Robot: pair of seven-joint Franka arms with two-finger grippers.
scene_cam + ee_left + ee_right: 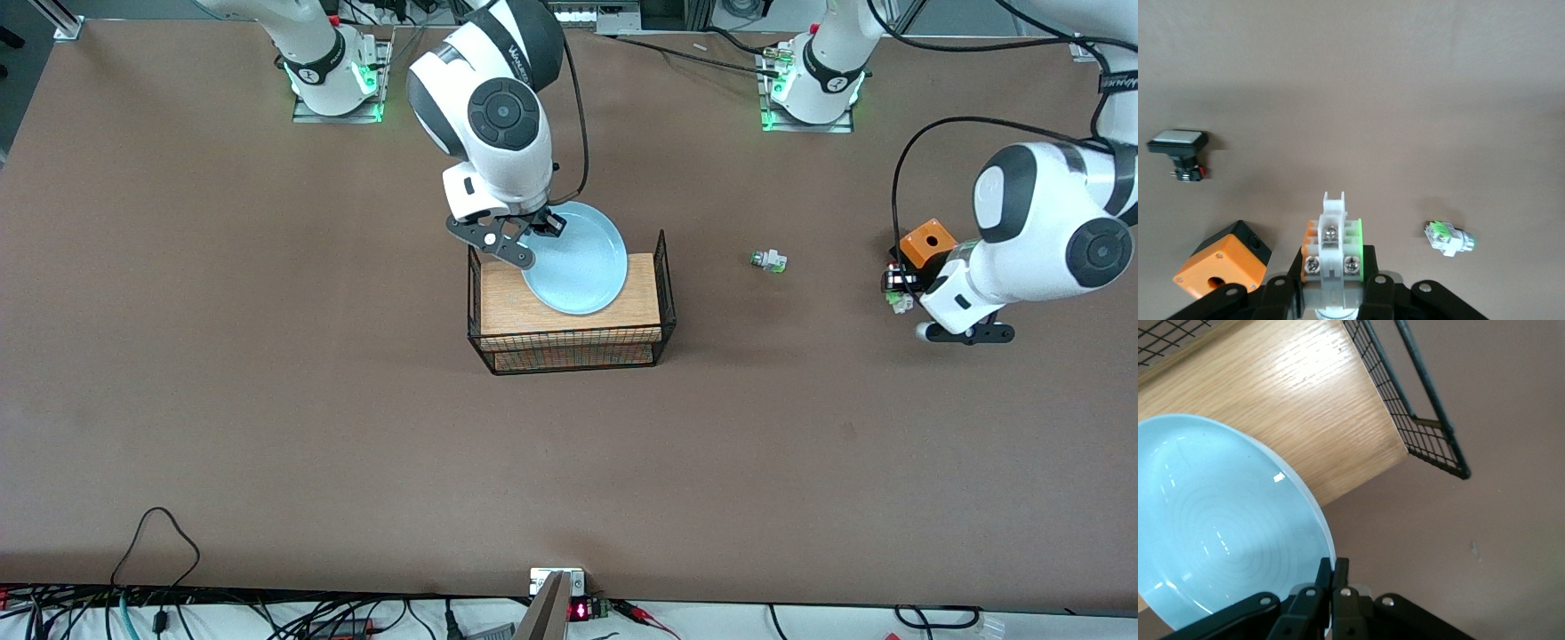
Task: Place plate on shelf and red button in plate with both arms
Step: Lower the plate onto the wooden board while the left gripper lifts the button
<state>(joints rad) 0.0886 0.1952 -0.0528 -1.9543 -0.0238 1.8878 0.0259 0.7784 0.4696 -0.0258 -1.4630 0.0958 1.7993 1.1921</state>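
Both arms are loaded: right gripper (540, 233) pinches the plate (578, 262) rim over the basket (662, 293); left gripper (1333, 293) clamps a button (1332, 250) (cap hidden). Lower the plate level before releasing.

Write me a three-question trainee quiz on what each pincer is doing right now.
1. True or false: the right pincer grips the light-blue plate by its rim.
2. The plate is mostly over: A) bare table; B) the wire basket with the wooden board; C) the orange box.
3. Fill in: the left pincer is shut on a white ____.
Key: 1 true; 2 B; 3 push-button switch.
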